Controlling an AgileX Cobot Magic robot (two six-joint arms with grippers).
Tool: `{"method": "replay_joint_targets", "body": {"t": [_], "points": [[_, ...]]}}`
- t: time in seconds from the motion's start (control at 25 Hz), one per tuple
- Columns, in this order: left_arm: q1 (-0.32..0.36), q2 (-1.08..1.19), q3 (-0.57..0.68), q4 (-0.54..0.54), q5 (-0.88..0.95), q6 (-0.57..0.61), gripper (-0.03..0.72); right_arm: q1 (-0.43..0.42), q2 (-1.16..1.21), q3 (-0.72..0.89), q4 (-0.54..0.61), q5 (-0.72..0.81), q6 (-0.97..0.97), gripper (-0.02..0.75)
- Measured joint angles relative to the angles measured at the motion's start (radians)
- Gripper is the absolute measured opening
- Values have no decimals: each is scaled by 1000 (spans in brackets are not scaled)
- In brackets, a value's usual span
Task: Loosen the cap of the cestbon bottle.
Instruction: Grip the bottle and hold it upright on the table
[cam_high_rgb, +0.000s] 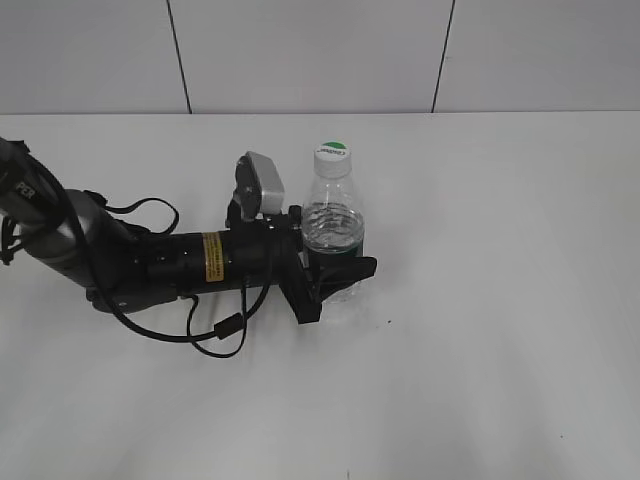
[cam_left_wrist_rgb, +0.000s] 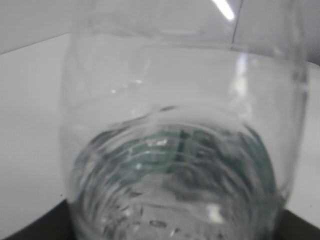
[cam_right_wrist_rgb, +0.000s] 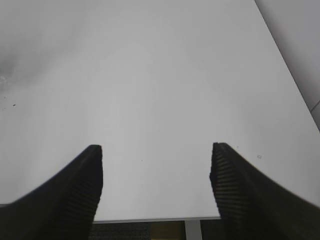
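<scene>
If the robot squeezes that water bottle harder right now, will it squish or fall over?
Probably it would squish a little: the bottle looks like thin clear plastic. It seems more than half full, but it could still tip if pushed near the cap. For now the left gripper sits around its lower part, which should steady it.

Exterior view: left gripper (cam_high_rgb: 335, 268) fingers cover the lower part of the bottle (cam_high_rgb: 332, 222); its green label mostly hidden behind them. Lettering on the cap (cam_high_rgb: 331, 153) too small to read. Left arm cut off at the left edge.

Left wrist view: bottle (cam_left_wrist_rgb: 180, 150) fills the picture, blurred, top and base cut off; gripper fingers only dark corners at the bottom edge.

Right wrist view: right gripper (cam_right_wrist_rgb: 156, 172) fingers cut off at the bottom edge.
</scene>
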Motion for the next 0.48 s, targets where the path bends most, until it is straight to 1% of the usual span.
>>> {"method": "replay_joint_targets", "body": {"t": [0.32, 0.48], "points": [[0, 0, 0, -1, 70, 0, 409, 0, 0, 0, 0, 0, 0, 516], [0, 5, 0, -9, 72, 0, 407, 0, 0, 0, 0, 0, 6, 516]]}}
